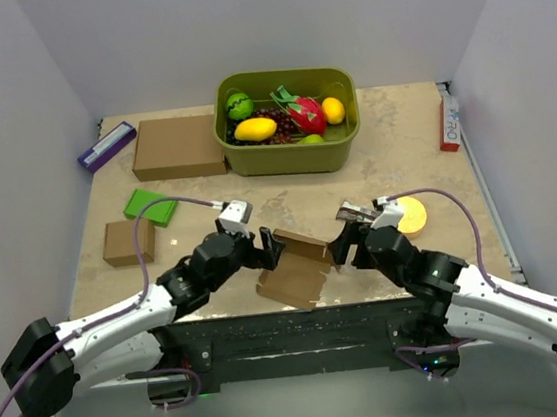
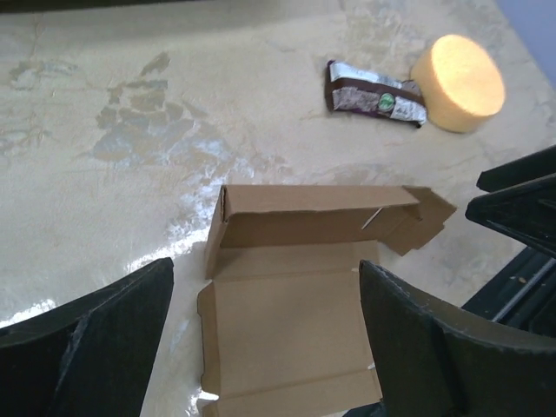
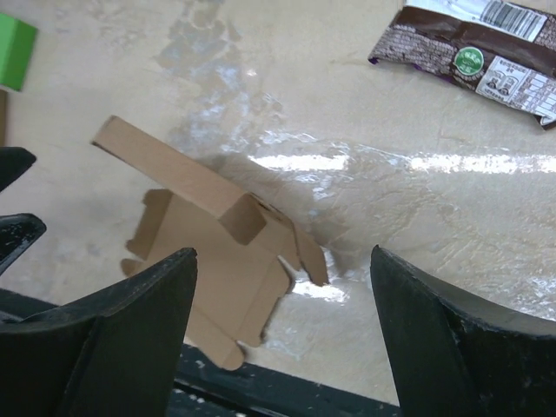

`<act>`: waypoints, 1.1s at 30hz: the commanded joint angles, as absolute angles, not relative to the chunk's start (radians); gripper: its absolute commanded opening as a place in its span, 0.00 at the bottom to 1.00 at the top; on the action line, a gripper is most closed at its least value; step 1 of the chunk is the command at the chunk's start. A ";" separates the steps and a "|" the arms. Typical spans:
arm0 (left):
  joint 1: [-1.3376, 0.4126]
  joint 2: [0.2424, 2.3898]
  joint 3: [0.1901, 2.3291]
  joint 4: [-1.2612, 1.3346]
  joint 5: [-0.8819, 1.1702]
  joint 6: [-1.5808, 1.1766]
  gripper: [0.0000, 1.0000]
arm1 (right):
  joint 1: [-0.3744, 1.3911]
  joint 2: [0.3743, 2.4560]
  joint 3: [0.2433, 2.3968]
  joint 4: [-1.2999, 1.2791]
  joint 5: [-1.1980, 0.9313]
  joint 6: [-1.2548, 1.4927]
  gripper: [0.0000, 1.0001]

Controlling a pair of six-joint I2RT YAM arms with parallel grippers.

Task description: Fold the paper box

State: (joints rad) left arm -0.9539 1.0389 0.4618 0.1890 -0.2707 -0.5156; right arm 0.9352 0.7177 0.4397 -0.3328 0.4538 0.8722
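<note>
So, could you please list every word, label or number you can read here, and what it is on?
"PRO": on the red and white box at the table's right edge, faint; the rest is unreadable.
Snack wrapper: barcode, green badge and white print, too blurred to read.
Purple box: label too small to read.
Paper box: plain, no text.

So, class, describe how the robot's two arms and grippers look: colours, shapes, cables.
Both the left arm and right arm have white links with black joints. Each carries a lilac cable looping to a white wrist camera. The fingers are matte black wedges.
</note>
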 commanded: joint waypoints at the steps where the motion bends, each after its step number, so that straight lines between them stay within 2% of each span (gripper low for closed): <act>1: -0.827 0.980 0.495 0.104 -0.076 -0.541 0.93 | 0.937 0.670 0.544 -0.423 0.463 0.936 0.84; 9: -0.720 1.114 0.595 0.143 -0.006 -0.548 0.90 | 0.937 0.727 0.600 -0.353 0.359 1.028 0.78; 14: -0.648 1.225 0.595 0.251 0.119 -0.577 0.84 | 0.937 0.772 0.558 -0.264 0.316 1.078 0.74; 33: -0.609 1.382 0.561 0.402 0.210 -0.604 0.68 | 0.937 0.845 0.502 -0.209 0.331 1.135 0.70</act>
State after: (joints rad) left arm -0.6155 1.3636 0.5648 0.3267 0.1764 -0.5838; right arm 0.9356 0.8444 0.5148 -0.2493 0.3206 1.1107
